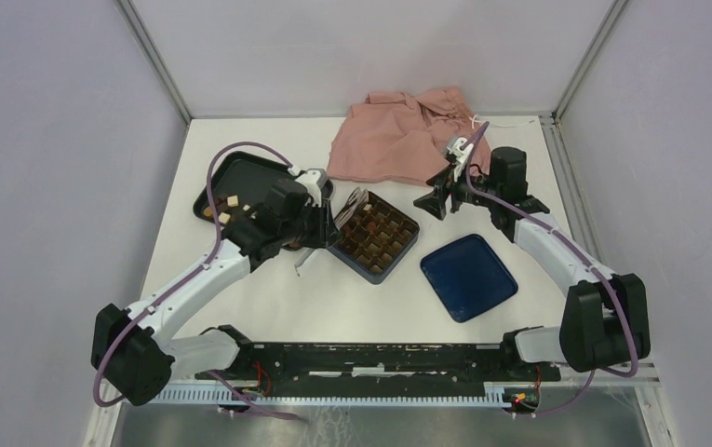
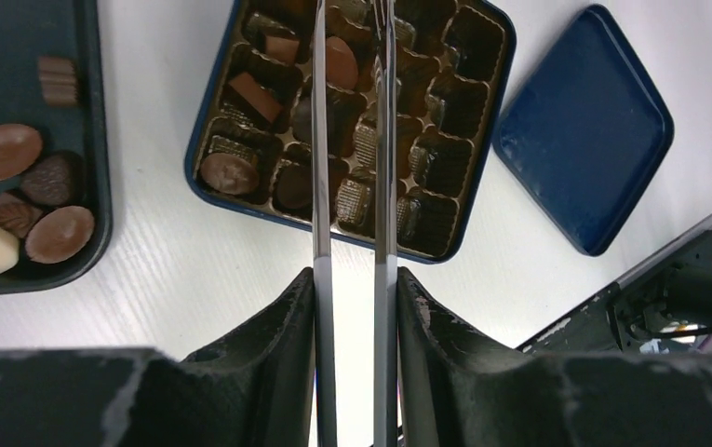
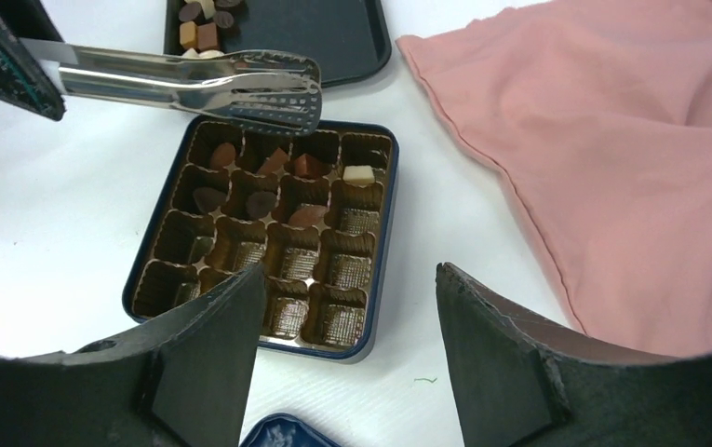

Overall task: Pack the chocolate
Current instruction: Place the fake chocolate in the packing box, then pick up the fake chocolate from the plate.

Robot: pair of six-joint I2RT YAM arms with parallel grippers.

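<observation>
Smooth chocolate (image 2: 1,152), shiny metal tongs (image 3: 194,88), matt cloth (image 3: 612,168)

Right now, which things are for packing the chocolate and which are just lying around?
For the job: chocolates, blue box, black tray, tongs, probably the blue lid.
Just lying around: pink cloth.

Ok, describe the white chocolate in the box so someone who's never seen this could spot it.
Find the dark blue square box with the gridded insert, lying beside the pink cloth. In its corner cell closest to that cloth sits the white chocolate. It is the only cream-white piece in the box; those around it are brown.
</observation>
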